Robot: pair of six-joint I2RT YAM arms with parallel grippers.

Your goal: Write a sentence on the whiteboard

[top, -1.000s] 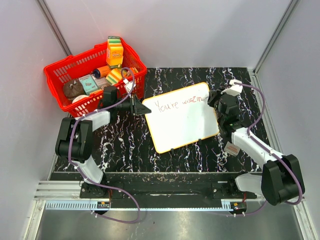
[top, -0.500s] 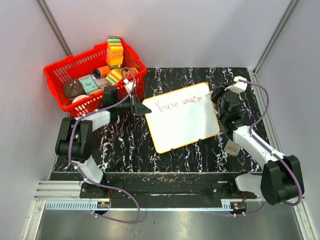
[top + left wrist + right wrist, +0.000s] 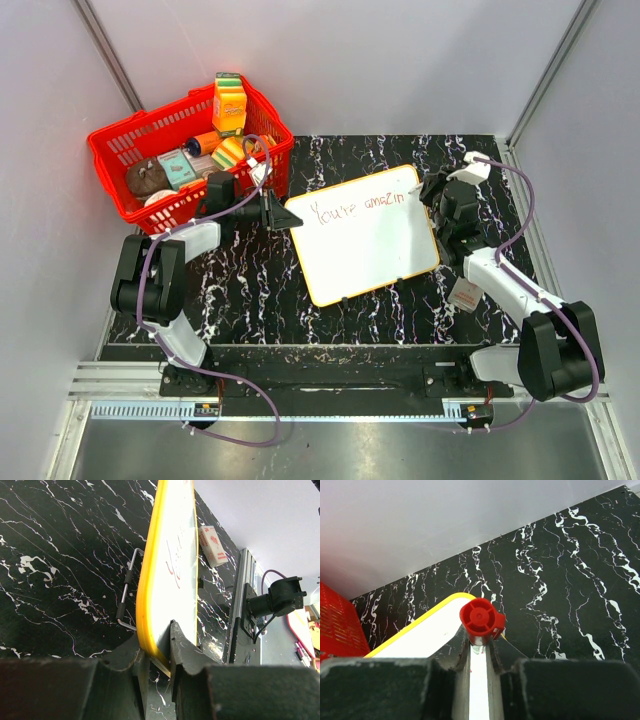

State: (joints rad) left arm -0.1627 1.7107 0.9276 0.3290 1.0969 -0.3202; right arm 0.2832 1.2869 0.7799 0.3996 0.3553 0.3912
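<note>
One whiteboard [image 3: 365, 235] sits askew mid-desk [image 3: 250, 290], its 9 o'clock corner clenched by the left end effector [image 3: 283, 215]. Bare marbled room runs along its 6 o'clock edge, and one red basket [image 3: 130, 150] stands at 10 o'clock. The right end effector [image 3: 428, 190] grasps the single red marker [image 3: 479, 616] at the board's 2 o'clock corner, where the sentence [image 3: 360, 205] ends. Only the left wrist view shows a wire bracket [image 3: 127, 587] by the yellow rim.

Sentence [image 3: 358, 205] past "You're" reads "amazin"; marker [image 3: 479, 617] tip hidden behind own red end.
</note>
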